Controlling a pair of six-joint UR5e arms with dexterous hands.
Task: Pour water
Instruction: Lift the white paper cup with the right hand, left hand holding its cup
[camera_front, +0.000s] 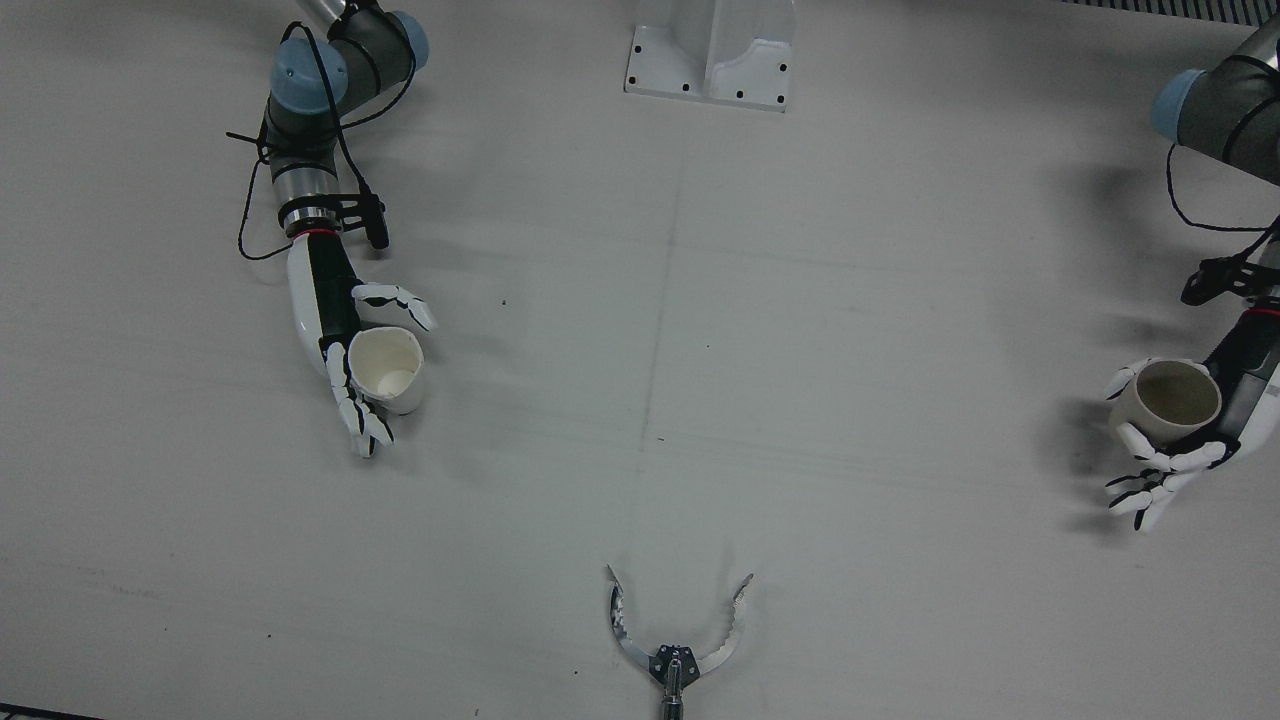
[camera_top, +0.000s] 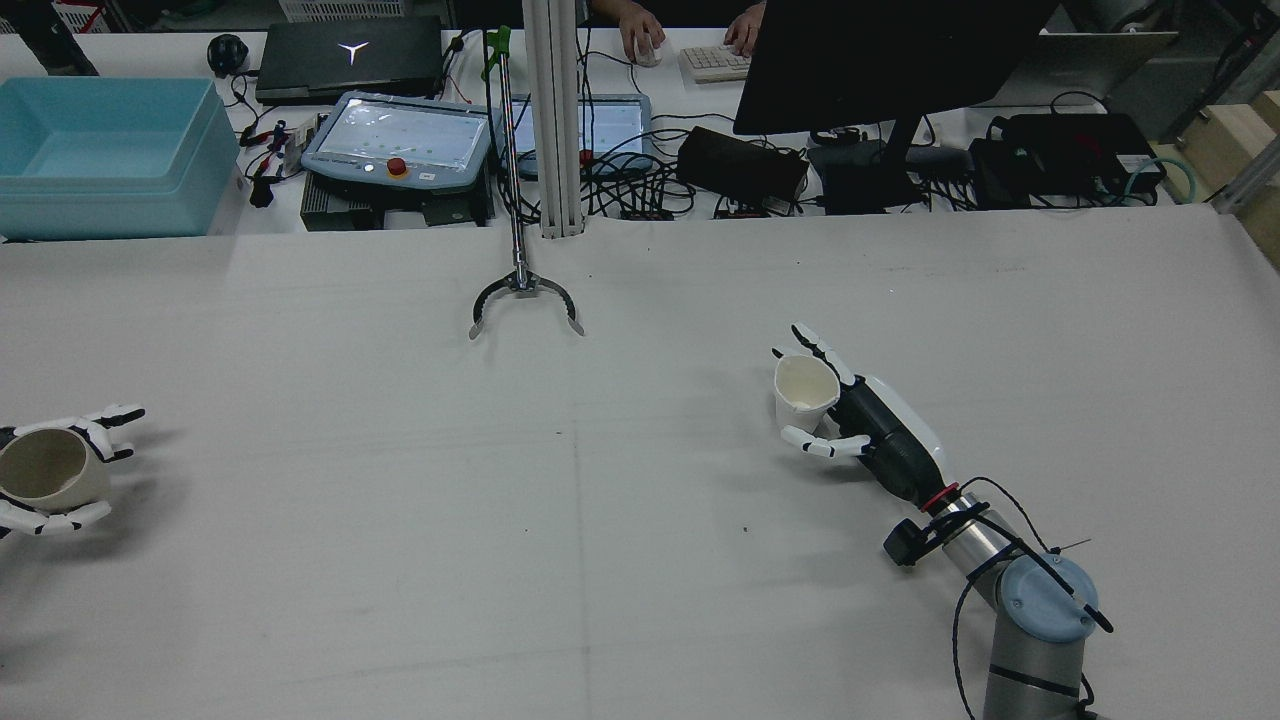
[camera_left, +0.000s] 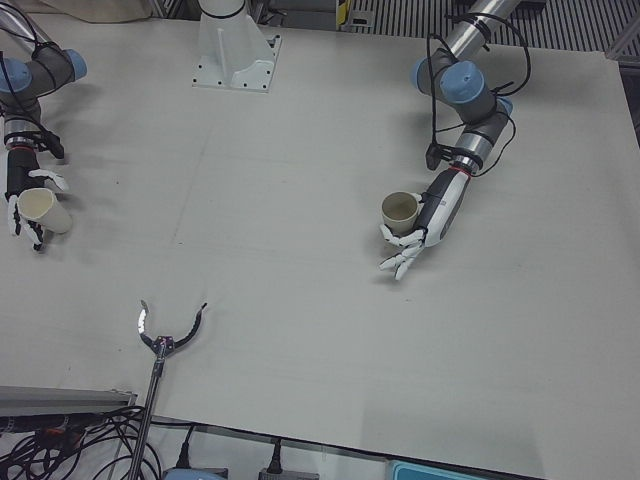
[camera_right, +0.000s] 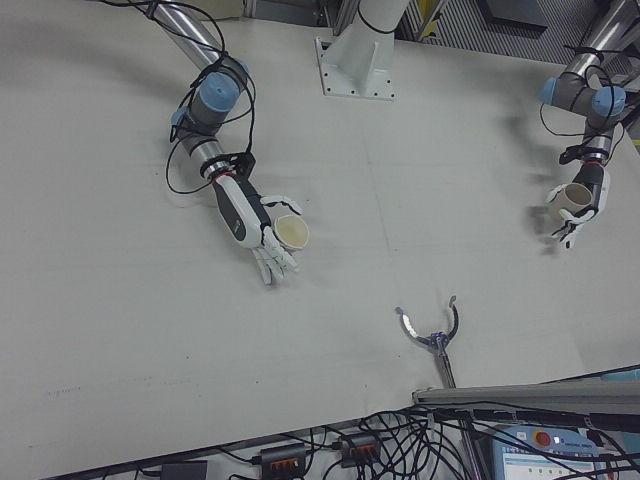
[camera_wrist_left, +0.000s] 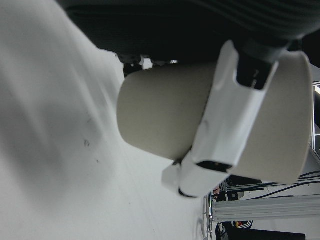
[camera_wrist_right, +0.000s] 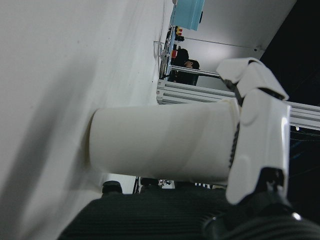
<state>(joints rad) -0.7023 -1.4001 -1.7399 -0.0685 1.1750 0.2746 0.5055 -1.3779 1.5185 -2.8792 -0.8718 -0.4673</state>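
In the front view the right hand (camera_front: 345, 360) is half open around a white cup (camera_front: 385, 368), while the left hand (camera_front: 1185, 445) clasps a beige cup (camera_front: 1165, 400). The rear view shows both cups upright within their palms, well apart, with a grabber tool (camera_top: 520, 300) lying beyond them. The left hand view shows a finger wrapped across its cup's wall.

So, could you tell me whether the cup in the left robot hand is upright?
Upright: the cup shows its open mouth from above.

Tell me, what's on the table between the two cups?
Mostly bare table between the white cup and beige cup; the front view shows a grabber claw nearer the edge.
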